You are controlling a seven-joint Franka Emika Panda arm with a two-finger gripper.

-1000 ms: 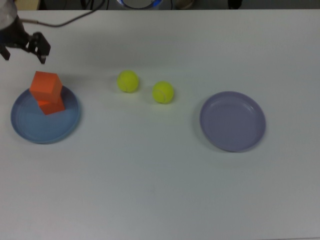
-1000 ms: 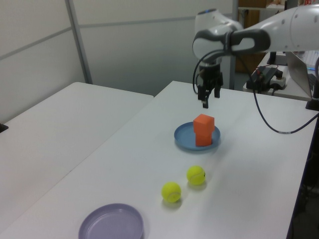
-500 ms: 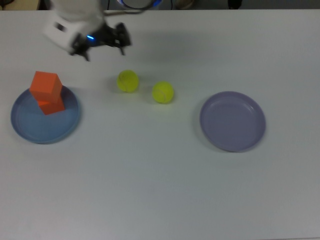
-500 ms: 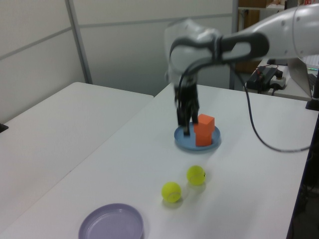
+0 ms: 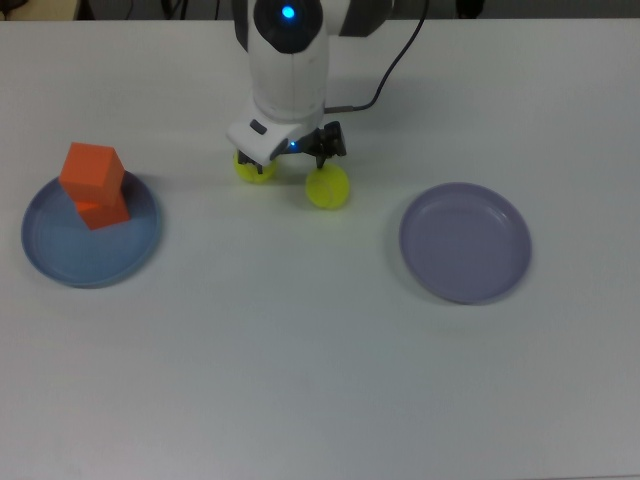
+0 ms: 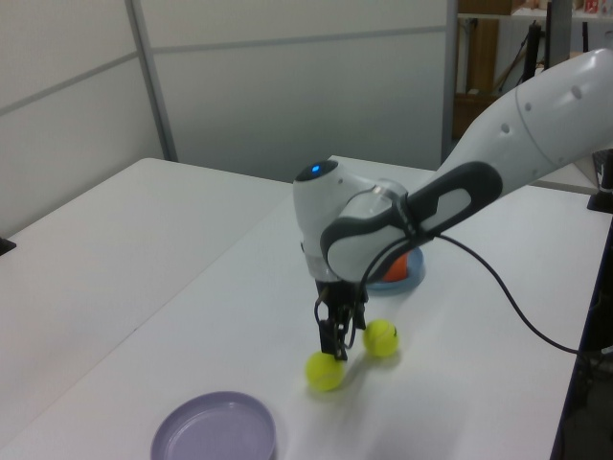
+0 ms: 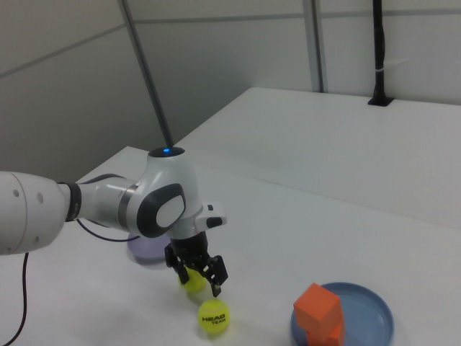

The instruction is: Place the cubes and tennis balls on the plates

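The tool (image 7: 200, 274) hangs open over the white worktop (image 5: 300, 350), its dark fingers spread above and between the two fuzzy tennis balls (image 5: 327, 188), gripping neither. On the top view's left, well apart from it, two matte orange cubes (image 5: 93, 170) sit stacked on the blue plate (image 5: 60, 260). The round lavender plate (image 5: 465, 242) lies on the top view's right.
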